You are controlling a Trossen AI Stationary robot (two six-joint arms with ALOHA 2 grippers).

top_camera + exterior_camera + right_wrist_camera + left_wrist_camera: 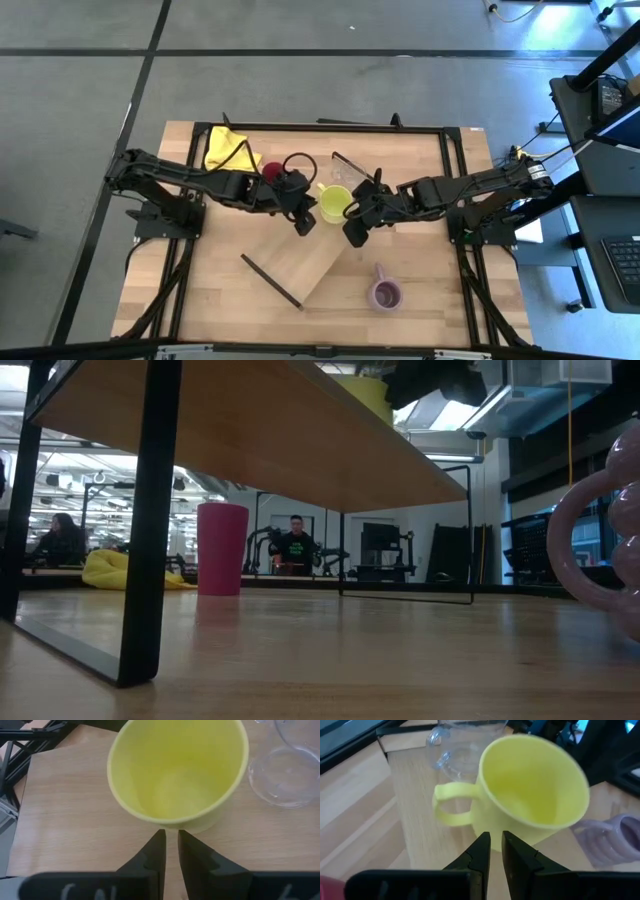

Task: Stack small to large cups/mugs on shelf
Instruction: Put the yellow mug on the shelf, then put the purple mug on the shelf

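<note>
Cups first: yellow mug point(332, 203) stands upright on the shelf point(318, 262) near its far end, mouth up, handle seen sideways in the left wrist view point(451, 806). Both grippers flank it in the high view. Left gripper point(304, 222) sits just beside the mug on its left; the left wrist view shows its fingers point(479, 851) nearly together, only a thin gap between them, nothing in the gap, tips just below the mug wall. Right gripper point(353, 232) sits just beside the mug on its right; in the right wrist view its fingers point(157, 849) are likewise almost closed on nothing, tips close under the mug rim point(178, 770). Neither gripper is grasping the mug.

Red tumbler point(272, 171) stands on the table behind the left arm, next to a yellow cloth point(226, 149); low view shows it upright point(222, 548), with the cloth to its left point(125, 571).

Purple mug point(385, 293) stands on the table near the front right, well apart from the shelf's occupied end; its handle fills the low view's right edge point(600, 550).

Clear glass cup point(343, 173) lies beside the yellow mug on the far end of the shelf, seen also in both wrist views point(462, 742) point(287, 767).

Shelf lies diagonally across the table point(200, 290), dark rail at each short end.

A person point(294, 545) shows in the room beyond the table.
</note>
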